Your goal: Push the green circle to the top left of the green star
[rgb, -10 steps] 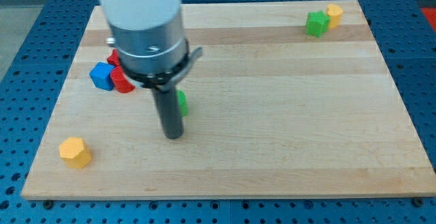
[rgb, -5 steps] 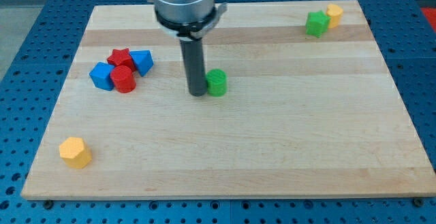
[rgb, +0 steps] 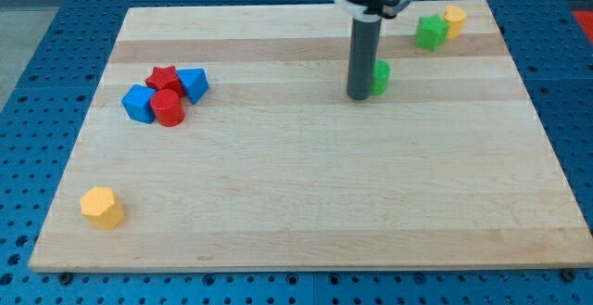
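One wooden board (rgb: 306,203) – blue perforated table (rgb: 28,82) beneath.

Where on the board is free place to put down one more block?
Free: the wide stretch of the board between the yellow block and its right edge. Crowded: the red-blue cluster at left; my tip against the green circle; the green star corner.

My tip (rgb: 359,96) touches the green circle's (rgb: 381,77) left; the green star (rgb: 430,32) sits upper right.
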